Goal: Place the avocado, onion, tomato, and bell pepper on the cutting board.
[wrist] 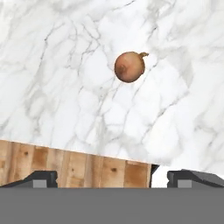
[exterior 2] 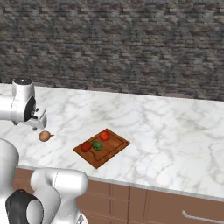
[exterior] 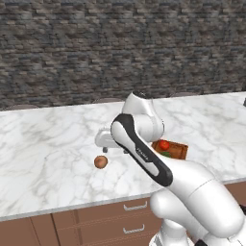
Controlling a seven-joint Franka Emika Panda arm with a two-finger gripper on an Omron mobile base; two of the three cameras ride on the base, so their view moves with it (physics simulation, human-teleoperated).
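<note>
The tan-brown onion point(exterior: 100, 162) point(exterior 2: 44, 136) point(wrist: 129, 67) lies alone on the marble counter, left of the cutting board point(exterior: 178, 151) point(exterior 2: 114, 144). On the board rest the dark green avocado point(exterior 2: 96, 145) point(exterior: 166, 154) and two red items: a brighter one that looks like the tomato point(exterior 2: 104, 135) point(exterior: 164, 144) and a darker one that looks like the bell pepper point(exterior 2: 86, 146). My gripper point(exterior: 115, 151) point(exterior 2: 40, 124) point(wrist: 116, 179) hangs open above the counter, close to the onion but apart from it, holding nothing.
The white marble counter point(exterior: 48, 144) point(exterior 2: 175, 131) runs wide on both sides, backed by a dark stone wall point(exterior: 96, 48). Brown drawers point(exterior: 129, 211) sit under its front edge. In the hand view a wooden surface point(wrist: 65, 168) shows past the counter edge.
</note>
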